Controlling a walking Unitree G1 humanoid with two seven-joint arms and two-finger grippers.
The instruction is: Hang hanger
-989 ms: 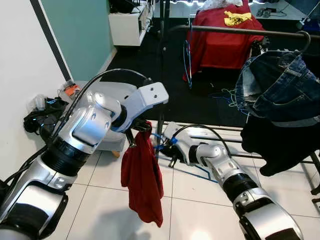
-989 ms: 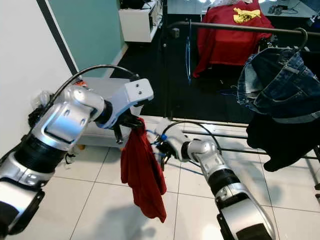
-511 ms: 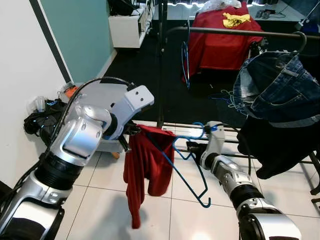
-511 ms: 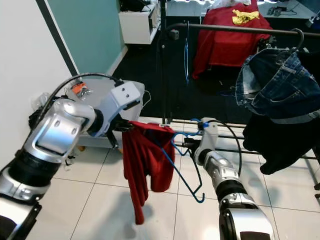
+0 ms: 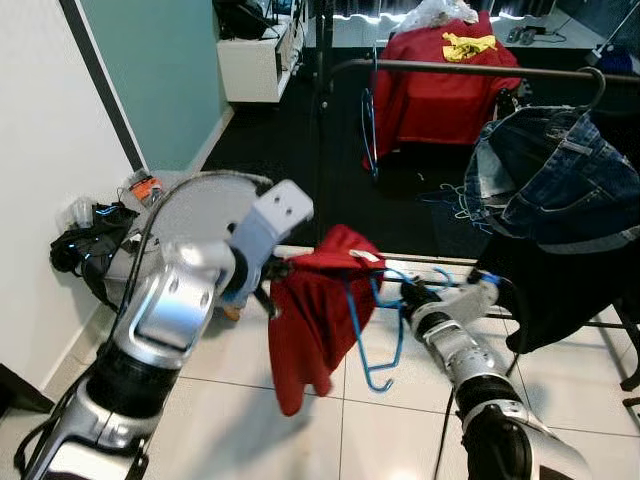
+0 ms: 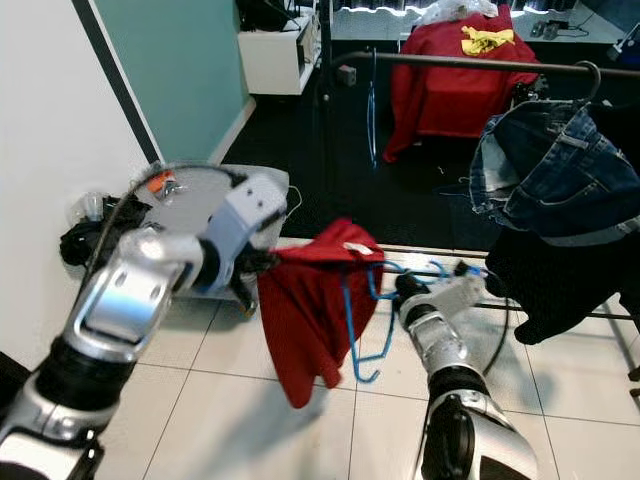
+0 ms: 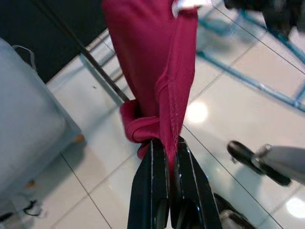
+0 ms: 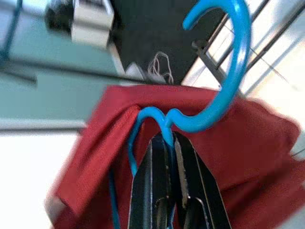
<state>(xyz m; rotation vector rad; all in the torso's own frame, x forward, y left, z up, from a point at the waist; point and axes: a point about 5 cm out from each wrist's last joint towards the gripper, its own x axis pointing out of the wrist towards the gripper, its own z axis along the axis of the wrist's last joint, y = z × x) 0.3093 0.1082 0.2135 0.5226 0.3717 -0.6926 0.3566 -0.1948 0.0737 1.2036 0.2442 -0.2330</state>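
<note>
A red garment [image 5: 315, 310] hangs above the tiled floor, one end pinched in my left gripper [image 5: 272, 272], which is shut on a bunched fold of the red garment [image 7: 157, 71]. The garment's top is draped over one shoulder of a blue hanger [image 5: 362, 325]. My right gripper [image 5: 405, 290] is shut on the blue hanger [image 8: 224, 90] just below its hook. The hanger is tilted, with its lower end poking out under the cloth. The dark clothes rail [image 5: 450, 68] runs across higher up and farther back.
Blue jeans [image 5: 550, 180] and a dark garment [image 5: 560, 290] hang on the rail's right part. Another blue hanger [image 5: 370, 120] hangs near the rack's upright post [image 5: 322, 130]. A grey padded stool and black clutter [image 5: 80, 250] sit by the left wall.
Both grippers have sunk slightly with the garment and hanger. The garment's top has come to lie over the hanger's shoulder, and my right arm has swung out to the right.
</note>
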